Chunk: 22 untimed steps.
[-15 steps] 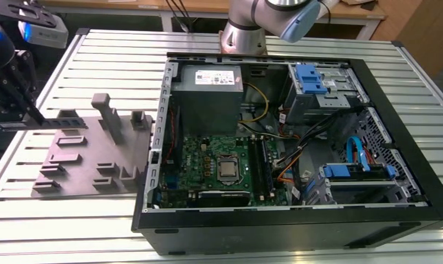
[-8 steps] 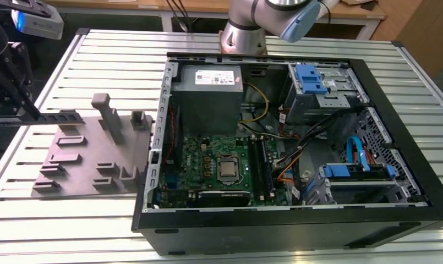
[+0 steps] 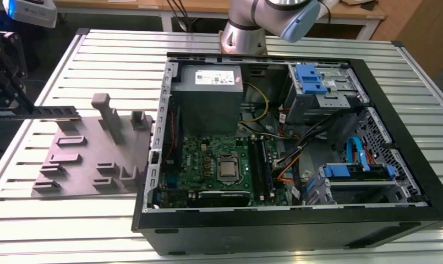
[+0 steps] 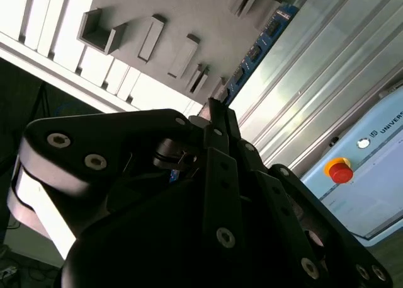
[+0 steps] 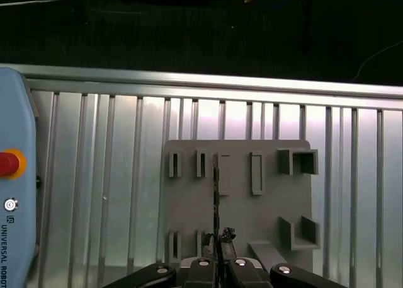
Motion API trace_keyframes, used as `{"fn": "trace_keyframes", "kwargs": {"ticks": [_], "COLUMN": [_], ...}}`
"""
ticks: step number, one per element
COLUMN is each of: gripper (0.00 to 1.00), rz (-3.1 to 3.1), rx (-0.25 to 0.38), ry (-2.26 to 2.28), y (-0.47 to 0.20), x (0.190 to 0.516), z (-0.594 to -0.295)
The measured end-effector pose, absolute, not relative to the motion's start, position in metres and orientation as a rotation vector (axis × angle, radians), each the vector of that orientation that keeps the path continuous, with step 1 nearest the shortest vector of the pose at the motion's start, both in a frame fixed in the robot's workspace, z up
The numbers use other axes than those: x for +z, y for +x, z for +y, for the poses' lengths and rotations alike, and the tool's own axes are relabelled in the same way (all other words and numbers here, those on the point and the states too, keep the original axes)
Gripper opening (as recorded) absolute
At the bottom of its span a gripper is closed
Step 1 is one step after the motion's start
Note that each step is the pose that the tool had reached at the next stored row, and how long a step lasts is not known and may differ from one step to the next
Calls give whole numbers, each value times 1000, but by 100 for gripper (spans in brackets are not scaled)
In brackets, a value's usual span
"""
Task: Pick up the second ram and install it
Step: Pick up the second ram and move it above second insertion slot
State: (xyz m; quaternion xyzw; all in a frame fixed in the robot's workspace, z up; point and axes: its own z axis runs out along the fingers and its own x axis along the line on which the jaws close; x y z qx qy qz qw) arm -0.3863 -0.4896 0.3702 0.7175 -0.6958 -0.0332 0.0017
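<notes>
The second ram [image 3: 51,112] is a long thin stick held level above the far end of the grey tray [image 3: 89,165], at the exterior view's left. My gripper [image 3: 3,113] is shut on one end of it. In the second wrist view the ram [image 4: 259,45] runs out from between my fingers [image 4: 221,121], blue-green with dark chips. The first wrist view looks down on the ram [image 5: 216,200] edge-on as a thin dark line over the tray [image 5: 239,212], with the gripper [image 5: 217,263] closed around it.
An open computer case [image 3: 397,93] lies on the slatted metal table [image 3: 96,55] at the exterior view's right. It holds a green motherboard [image 3: 206,157] with long memory slots [image 3: 262,165], a power supply [image 3: 206,82] and cables. A pendant with a red button [image 5: 9,164] lies beside the tray.
</notes>
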Motion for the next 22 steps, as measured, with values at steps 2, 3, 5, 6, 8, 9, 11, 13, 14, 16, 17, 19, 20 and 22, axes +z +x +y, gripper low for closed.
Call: {"fn": "trace_keyframes", "kwargs": {"ticks": [2, 3, 5, 6, 8, 9, 11, 13, 14, 16, 17, 19, 20, 22], "gripper": [13, 13, 13, 13, 13, 13, 13, 13, 13, 13, 13, 13, 13, 13], "rz": [-2183, -2183, -2183, -2183, -2183, -2183, -2183, -2183, -2183, -2183, -2183, -2183, -2183, -2183], "rx": [-104, -104, -104, -104, -104, -104, -104, -104, -104, -104, -104, -104, -104, -104], "ry": [2252, 2251, 2252, 2252, 2252, 2252, 2252, 2252, 2252, 2252, 2252, 2252, 2252, 2252], "y": [-386, -386, -386, -386, -386, -386, -386, -386, -386, -386, -386, -386, -386, -386], "x": [374, 376, 379, 381, 384, 386, 390, 393, 395, 399, 401, 405, 407, 410], "z": [-490, -490, -490, -490, -490, -490, -490, -490, -490, -490, -490, -490, -490, -490]}}
